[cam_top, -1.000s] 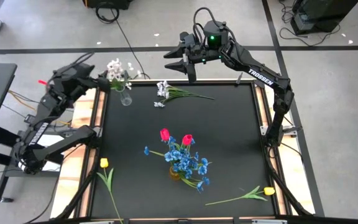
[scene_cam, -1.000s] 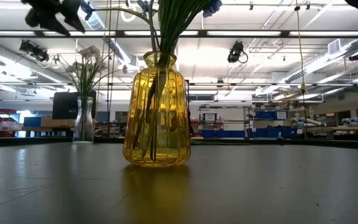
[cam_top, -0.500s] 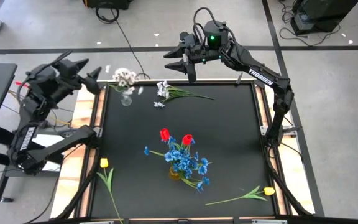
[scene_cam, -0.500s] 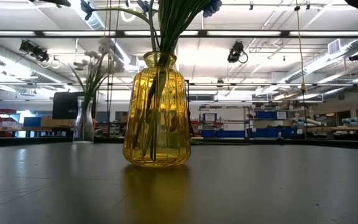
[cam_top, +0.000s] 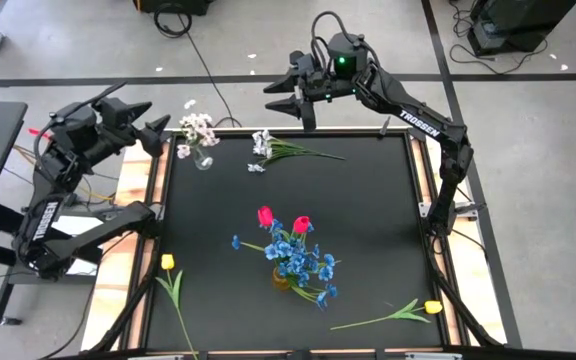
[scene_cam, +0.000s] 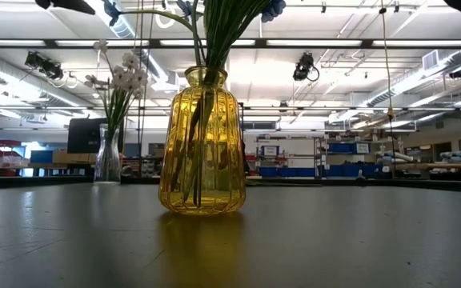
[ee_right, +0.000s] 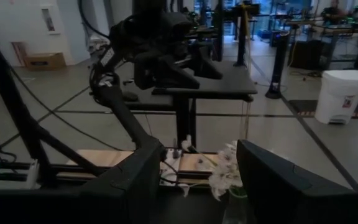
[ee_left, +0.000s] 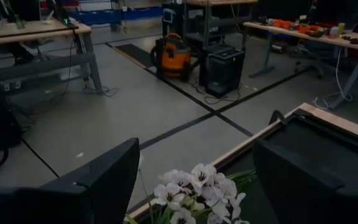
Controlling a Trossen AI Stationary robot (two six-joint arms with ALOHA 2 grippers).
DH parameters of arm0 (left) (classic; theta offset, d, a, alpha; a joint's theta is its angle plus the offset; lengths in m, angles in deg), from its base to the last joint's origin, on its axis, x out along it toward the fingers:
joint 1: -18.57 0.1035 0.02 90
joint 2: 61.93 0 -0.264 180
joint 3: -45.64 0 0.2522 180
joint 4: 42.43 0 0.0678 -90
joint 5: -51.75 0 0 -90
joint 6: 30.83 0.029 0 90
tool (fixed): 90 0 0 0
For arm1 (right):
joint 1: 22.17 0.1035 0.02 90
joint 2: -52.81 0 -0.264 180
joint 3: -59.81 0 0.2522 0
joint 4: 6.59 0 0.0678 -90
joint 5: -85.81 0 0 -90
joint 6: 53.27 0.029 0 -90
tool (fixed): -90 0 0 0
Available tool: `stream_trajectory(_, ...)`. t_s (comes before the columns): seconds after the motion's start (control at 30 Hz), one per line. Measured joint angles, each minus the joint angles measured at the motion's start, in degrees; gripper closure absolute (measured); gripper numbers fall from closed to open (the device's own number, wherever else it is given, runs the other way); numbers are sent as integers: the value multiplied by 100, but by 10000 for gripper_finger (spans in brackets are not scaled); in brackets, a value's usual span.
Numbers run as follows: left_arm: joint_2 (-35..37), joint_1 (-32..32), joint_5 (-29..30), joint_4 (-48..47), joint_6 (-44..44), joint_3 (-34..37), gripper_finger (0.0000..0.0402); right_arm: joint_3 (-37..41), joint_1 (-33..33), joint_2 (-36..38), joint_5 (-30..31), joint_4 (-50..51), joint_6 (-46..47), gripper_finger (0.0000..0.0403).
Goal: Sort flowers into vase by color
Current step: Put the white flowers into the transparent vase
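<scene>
A clear glass vase [cam_top: 202,157] stands near the table's far left corner with a white spray [cam_top: 197,126] upright in it, also seen in the low view [scene_cam: 123,77]. My left gripper [cam_top: 158,124] is open, just left of that spray and apart from it. In the left wrist view the white blossoms [ee_left: 197,194] show between its fingers. My right gripper [cam_top: 276,101] is open and hovers over the far edge. A second white spray [cam_top: 280,149] lies flat on the table below it. The yellow vase [cam_top: 283,277] at the centre holds blue sprays [cam_top: 303,262] and two red tulips [cam_top: 266,215].
One yellow tulip [cam_top: 168,264] lies near the left edge, its stem running toward the near edge. Another yellow tulip [cam_top: 433,307] lies at the near right corner. Wooden rails [cam_top: 154,185] border the black mat. The mat's right half is mostly bare.
My left gripper has drawn back from the clear vase toward the table's left edge, then eased slightly back toward the vase. The white spray in the vase has swayed and now stands upright in it. The right arm has kept still.
</scene>
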Motion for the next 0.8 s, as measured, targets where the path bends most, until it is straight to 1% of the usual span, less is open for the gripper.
stream_trajectory(0.13,-163,2,17,6,-92,0,83,0,-71,0,235,-14,2,182)
stream_trajectory(0.33,-440,2,29,-7,-503,4,83,0,-55,0,736,-12,0,182)
stream_trajectory(0.57,-560,-13,-19,1,-813,7,83,0,-58,0,786,-16,18,182)
stream_trajectory(0.63,-528,-13,-66,-3,-891,7,83,1,-44,0,826,-153,286,182)
stream_trajectory(0.7,-468,-13,-143,-32,-995,7,83,2,-36,2,1157,-238,578,182)
stream_trajectory(0.73,-429,-13,-166,-44,-1060,7,83,-5,-36,9,1425,-62,640,182)
stream_trajectory(0.8,-328,-13,-171,-92,-1143,7,83,-9,-57,20,2020,741,228,182)
